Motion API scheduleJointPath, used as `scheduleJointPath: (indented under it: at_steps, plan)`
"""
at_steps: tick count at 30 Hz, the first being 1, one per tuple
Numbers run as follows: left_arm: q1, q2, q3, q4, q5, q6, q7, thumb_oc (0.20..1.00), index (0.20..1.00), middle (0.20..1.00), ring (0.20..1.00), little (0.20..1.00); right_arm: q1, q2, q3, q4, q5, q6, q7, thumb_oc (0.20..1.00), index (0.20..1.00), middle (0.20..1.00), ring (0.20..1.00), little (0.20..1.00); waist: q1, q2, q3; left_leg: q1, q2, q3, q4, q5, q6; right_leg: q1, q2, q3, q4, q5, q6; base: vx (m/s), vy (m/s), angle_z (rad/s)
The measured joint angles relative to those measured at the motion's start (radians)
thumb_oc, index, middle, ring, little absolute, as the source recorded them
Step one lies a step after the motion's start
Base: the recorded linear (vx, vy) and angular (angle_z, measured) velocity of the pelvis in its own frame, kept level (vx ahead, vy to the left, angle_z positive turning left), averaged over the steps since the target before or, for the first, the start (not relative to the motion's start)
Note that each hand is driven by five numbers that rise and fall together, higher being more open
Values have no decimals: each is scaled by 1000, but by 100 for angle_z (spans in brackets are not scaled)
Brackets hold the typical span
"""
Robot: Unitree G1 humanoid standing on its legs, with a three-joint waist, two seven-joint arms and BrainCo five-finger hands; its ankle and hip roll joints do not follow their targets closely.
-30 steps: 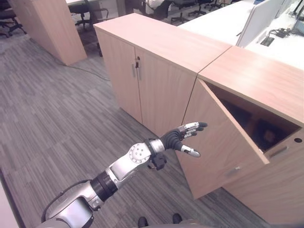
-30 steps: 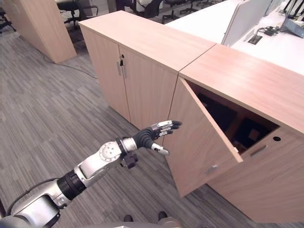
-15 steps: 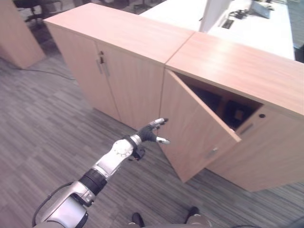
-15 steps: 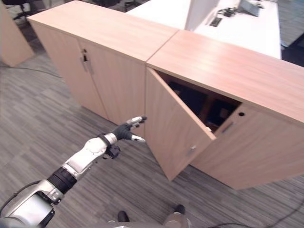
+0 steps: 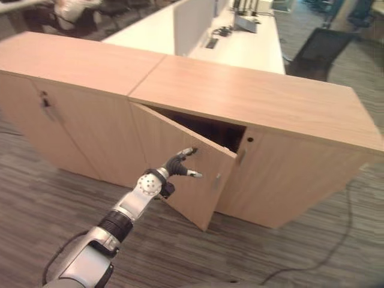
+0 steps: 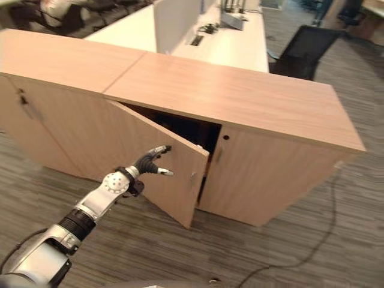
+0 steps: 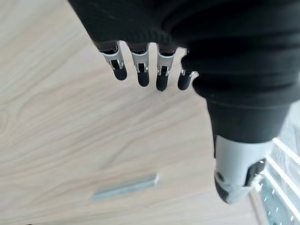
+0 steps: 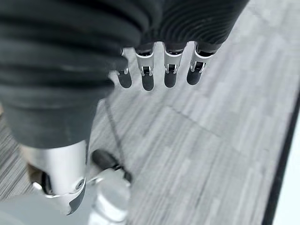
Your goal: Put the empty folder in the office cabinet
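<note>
Cabinet: low light-wood office cabinet (image 5: 282, 102) with one door (image 5: 180, 165) swung partly open on a dark inside; a second such cabinet (image 5: 60, 66) stands touching it, doors shut.
Door handle: short silver bar handle (image 7: 124, 186) near the door's free edge, just beyond the fingertips in the left wrist view.
Left hand: left hand (image 5: 179, 165) reaches out at the door's outer face, fingers straight and spread, holding nothing.
Right hand: right hand (image 8: 154, 70) hangs over the grey striped carpet floor (image 8: 211, 140), fingers relaxed and empty.
Folder: I cannot tell where it is; neither hand carries it.
Handling, judged: an empty folder should be light, thin and floppy with slick covers; pinching it near the spine should keep it from splaying.
Door, judged: stiff panel that swings freely; push or hook its free edge.
</note>
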Motion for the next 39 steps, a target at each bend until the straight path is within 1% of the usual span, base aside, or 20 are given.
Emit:
scheduleJointPath:
  at_steps: [5, 6, 7, 8, 9, 10, 11, 12, 13, 14, 15, 16, 17, 19, 20, 22, 23, 27, 35, 39]
  plan:
    - [-43, -47, -15, 129, 39, 9, 23, 1000, 1000, 1000, 1000, 1000, 14, -2, 2, 0, 2, -8, -16, 1000, 1000, 1000, 1000, 1000, -15, 35, -11, 22, 51, 19, 21, 14, 19, -4, 52, 31, 7, -21, -29, 58, -240, -27]
    - [-58, -61, -17, 180, 54, 11, 30, 1000, 1000, 1000, 1000, 1000, 8, 0, 4, -3, 2, -9, -16, 1000, 1000, 1000, 1000, 1000, -15, 41, -14, 22, 71, 16, 53, 15, 17, -19, 64, 44, 36, -48, -42, 31, -261, -73]
    - [-71, -57, -10, 273, 77, 16, 55, 1000, 1000, 1000, 1000, 1000, -17, 8, 8, -11, 6, -13, -17, 1000, 1000, 1000, 1000, 1000, -8, 34, -17, 7, 116, -5, 140, 18, 18, -82, 68, 86, 172, -111, -81, -7, -112, -100]
    - [-74, -37, -18, 304, 80, 32, 65, 1000, 1000, 1000, 1000, 1000, -26, 12, 22, -13, 13, -19, -21, 1000, 1000, 1000, 1000, 1000, -6, 24, -24, 12, 129, -18, 175, 49, 18, -88, 80, 106, 184, -134, -88, -14, -159, -99]
    - [-97, -38, -22, 346, 90, 32, 89, 1000, 1000, 1000, 1000, 1000, -18, 14, 32, -16, 28, -22, -27, 1000, 1000, 1000, 1000, 1000, 1, 4, -25, -11, 145, -96, 219, 83, 20, -82, 96, 132, 180, -142, -98, 12, -45, -49]
    - [-101, -39, -24, 355, 94, 32, 93, 1000, 1000, 1000, 1000, 1000, -17, 14, 38, -16, 30, -22, -28, 1000, 1000, 1000, 1000, 1000, 3, 3, -25, -13, 147, -114, 226, 89, 20, -80, 99, 137, 178, -140, -105, 15, -43, -51]
    - [-114, -40, -3, 394, 107, 33, 140, 1000, 1000, 1000, 1000, 1000, -40, 5, 51, -17, 40, -22, -40, 1000, 1000, 1000, 1000, 1000, 9, -20, -11, -131, 124, -300, 379, 53, -17, -58, 108, 170, 111, -96, -155, -37, 42, -70]
    - [-114, -32, -2, 392, 109, 33, 153, 1000, 1000, 1000, 1000, 1000, -50, -2, 51, -14, 40, -22, -46, 1000, 1000, 1000, 1000, 1000, 26, -27, 0, -129, 76, -332, 331, 11, -24, -57, 109, 197, 91, -81, -161, -61, 30, -79]
    - [-114, -28, 13, 393, 114, 34, 172, 1000, 1000, 1000, 1000, 1000, -74, -6, 55, -16, 41, -22, -51, 1000, 1000, 1000, 1000, 1000, 26, -37, 7, -174, 10, -371, 305, -43, -34, -53, 116, 226, 63, -66, -186, -51, 67, -77]
    - [-114, -23, 27, 404, 114, 33, 196, 1000, 1000, 1000, 1000, 1000, -105, -8, 67, -15, 41, -19, -52, 1000, 1000, 1000, 1000, 1000, 32, -43, 17, -204, -98, -453, 287, -99, -8, -56, 96, 255, 50, -59, -191, 38, 94, -96]
    - [-119, -20, 25, 434, 114, 32, 222, 1000, 1000, 1000, 1000, 1000, -141, -9, 82, -20, 44, -29, -61, 1000, 1000, 1000, 1000, 1000, 50, -40, 23, -228, -238, -551, 195, -113, 25, -46, 102, 302, 17, -41, -184, 42, 128, -114]
    - [-127, -21, 25, 456, 114, 30, 234, 1000, 1000, 1000, 1000, 1000, -154, -10, 82, -20, 56, -31, -62, 1000, 1000, 1000, 1000, 1000, 61, -27, 29, -229, -289, -613, 150, -115, 37, -36, 112, 331, -3, -37, -170, 33, 91, -124]
    - [-129, -12, 25, 483, 114, 31, 242, 1000, 1000, 1000, 1000, 1000, -165, -8, 81, -20, 73, -38, -64, 1000, 1000, 1000, 1000, 1000, 63, -6, 33, -227, -295, -582, 135, -95, 84, -18, 128, 337, -15, -20, -167, 20, 85, -82]
    - [-153, -24, 20, 545, 114, 31, 245, 1000, 1000, 1000, 1000, 1000, -144, -11, 81, -18, 79, -49, -69, 1000, 1000, 1000, 1000, 1000, 52, 63, 31, -214, -249, -553, 121, -8, 120, 21, 189, 346, -28, -35, -161, 70, 165, -45]
    - [-157, -27, 18, 562, 114, 28, 249, 1000, 1000, 1000, 1000, 1000, -125, -1, 87, -16, 80, -47, -68, 1000, 1000, 1000, 1000, 1000, 54, 65, 34, -200, -252, -533, 103, -21, 123, 18, 181, 357, -18, -54, -147, 77, 180, -37]
    - [-221, -19, 17, 732, 114, 10, 247, 1000, 1000, 1000, 1000, 1000, -94, 1, 79, -16, 82, -48, -66, 1000, 1000, 1000, 1000, 1000, 46, 59, 29, -147, -256, -477, -3, 10, 127, 10, 152, 344, -12, -48, -129, 24, 86, -43]
    - [-236, 2, 17, 792, 114, 33, 236, 1000, 1000, 1000, 1000, 1000, -88, 0, 80, -23, 83, -49, -67, 1000, 1000, 1000, 1000, 1000, 25, 67, 29, -120, -262, -471, -44, 30, 121, 10, 144, 342, -10, -45, -124, 8, 78, -24]
    - [-222, 17, 12, 793, 113, 31, 215, 1000, 1000, 1000, 1000, 1000, -38, 3, 80, -19, 100, -44, -58, 1000, 1000, 1000, 1000, 1000, 22, 83, 36, -111, -273, -465, -71, 50, 142, 1, 134, 346, 2, -53, -106, 23, 108, -1]
    - [-222, 103, 34, 804, 53, 31, 215, 1000, 1000, 1000, 1000, 1000, -93, 0, 70, -22, 118, -49, -58, 1000, 1000, 1000, 1000, 1000, 29, 83, 31, -119, -264, -463, -72, 48, 141, -21, 142, 351, 23, -65, -118, 3, 65, -1]
    - [-182, 90, 169, 797, -112, 23, 221, 1000, 1000, 1000, 1000, 1000, -97, 7, 71, -34, 119, -46, -58, 1000, 1000, 1000, 1000, 1000, 32, 83, 21, -120, -264, -457, -72, 49, 139, -23, 141, 356, 24, -65, -116, 1, 38, -5]
